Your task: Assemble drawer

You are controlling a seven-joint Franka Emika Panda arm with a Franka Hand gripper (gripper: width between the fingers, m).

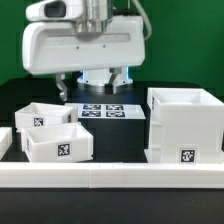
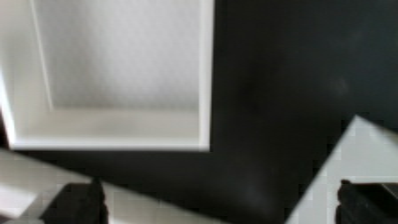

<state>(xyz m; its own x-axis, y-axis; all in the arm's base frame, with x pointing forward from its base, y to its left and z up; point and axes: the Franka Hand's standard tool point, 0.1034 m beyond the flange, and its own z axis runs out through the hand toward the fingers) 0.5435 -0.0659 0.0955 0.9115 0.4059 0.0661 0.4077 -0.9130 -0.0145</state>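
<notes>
The large white hollow housing (image 1: 185,125) stands on the exterior view's right, one tag on its front. Two smaller white trays (image 1: 40,116) (image 1: 60,147) sit close together on the exterior view's left, both tagged. My gripper (image 1: 92,85) hangs above the back of the table, apart from all the parts. In the wrist view my gripper (image 2: 219,205) is open and empty, with its dark fingertips (image 2: 75,205) far apart. An open white box (image 2: 116,75) fills part of that view; I cannot tell which part it is.
A long low white rail (image 1: 110,176) runs along the table's front edge. The table surface (image 1: 120,140) is black, with a green backdrop behind. A white corner (image 2: 368,150) of another thing shows in the wrist view.
</notes>
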